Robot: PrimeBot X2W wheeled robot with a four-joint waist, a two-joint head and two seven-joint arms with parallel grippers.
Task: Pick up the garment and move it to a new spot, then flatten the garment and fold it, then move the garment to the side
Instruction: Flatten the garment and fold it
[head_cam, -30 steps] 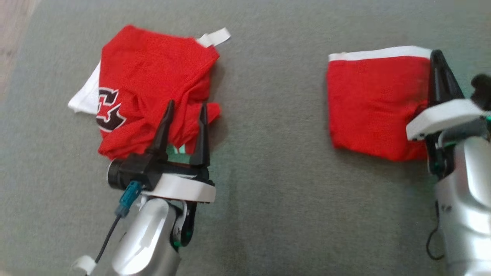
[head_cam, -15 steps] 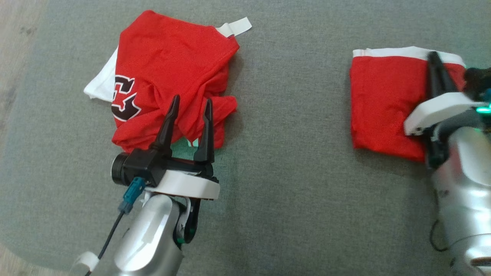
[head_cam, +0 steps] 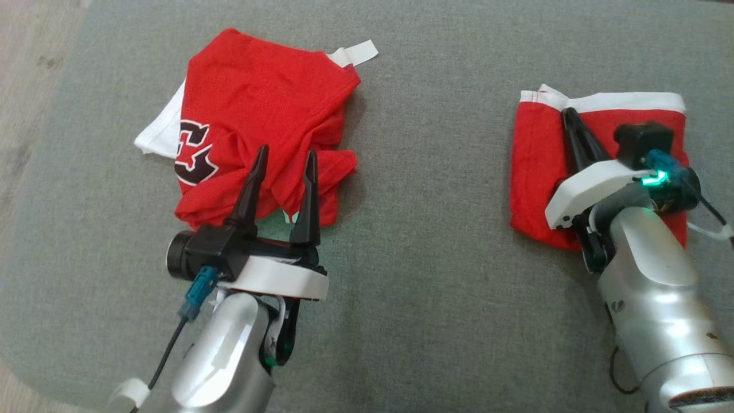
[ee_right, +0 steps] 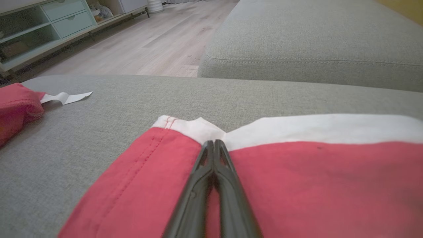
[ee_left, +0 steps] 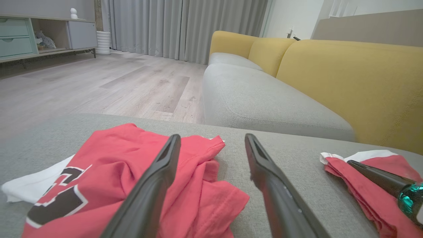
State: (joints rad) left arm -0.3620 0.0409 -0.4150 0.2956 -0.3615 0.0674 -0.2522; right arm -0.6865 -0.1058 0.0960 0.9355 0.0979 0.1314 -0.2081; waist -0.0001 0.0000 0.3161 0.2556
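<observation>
A crumpled red garment (head_cam: pixel 258 109) with a black-and-white letter and white trim lies at the left of the grey cushion. My left gripper (head_cam: pixel 287 151) is open, its fingers over the garment's near edge with nothing between them; the left wrist view shows the gripper (ee_left: pixel 212 137) above the red cloth (ee_left: pixel 112 155). A folded red piece (head_cam: pixel 536 172) with a white band lies at the right. My right gripper (head_cam: pixel 569 115) is shut and lies flat on it, tips at the white band (ee_right: pixel 297 127), which puckers just ahead of the gripper (ee_right: pixel 213 142).
Both pieces rest on a wide grey cushion (head_cam: pixel 436 229). Wooden floor (head_cam: pixel 28 86) runs along its left edge. Beyond it stand a grey sofa seat (ee_left: pixel 257 99) with yellow backs (ee_left: pixel 347 82), and a low cabinet (ee_left: pixel 33 36) by the far wall.
The head camera has shifted. My right gripper swung left from the folded piece's right edge across its top, and the piece's upper left corner has bunched. The left gripper keeps its place.
</observation>
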